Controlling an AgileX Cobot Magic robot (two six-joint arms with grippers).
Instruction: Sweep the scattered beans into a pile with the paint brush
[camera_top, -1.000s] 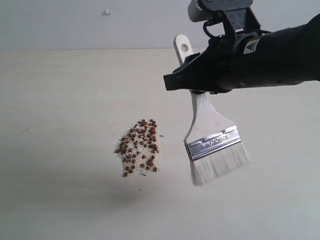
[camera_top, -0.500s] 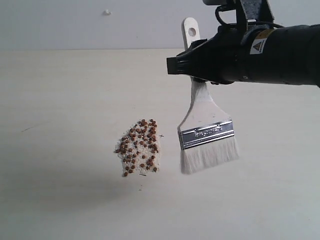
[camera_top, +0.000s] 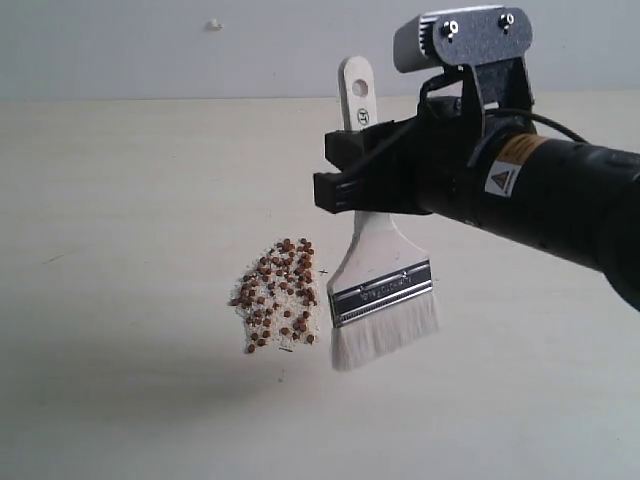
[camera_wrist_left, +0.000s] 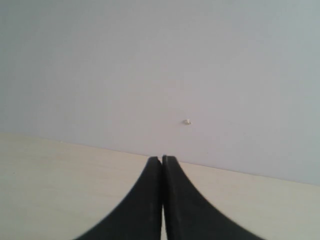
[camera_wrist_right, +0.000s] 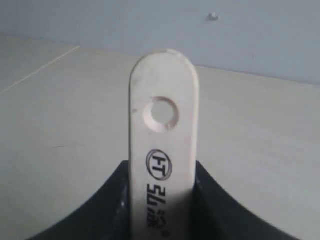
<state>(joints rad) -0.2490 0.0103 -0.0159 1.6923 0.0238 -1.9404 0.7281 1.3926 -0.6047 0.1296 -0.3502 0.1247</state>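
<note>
Reddish-brown beans (camera_top: 279, 294) mixed with whitish crumbs lie in one dense pile (camera_top: 285, 275) on the pale table. The paint brush (camera_top: 383, 287) hangs bristles down just right of the pile, its off-white bristles close to the pile's right edge. My right gripper (camera_top: 345, 175) is shut on the brush's cream handle, and the handle end with its hole (camera_wrist_right: 163, 111) sticks out past the jaws of that right gripper (camera_wrist_right: 162, 172). My left gripper (camera_wrist_left: 161, 160) is shut with nothing in it; the exterior view does not show it.
The pale wooden table (camera_top: 120, 200) runs back to a light grey wall. A small white speck (camera_top: 213, 24) sits on the wall. A faint dark scratch (camera_top: 60, 257) marks the table at the left.
My right gripper has carried the brush leftward, from well right of the pile to right beside it. The beans have not moved. The left gripper stays shut.
</note>
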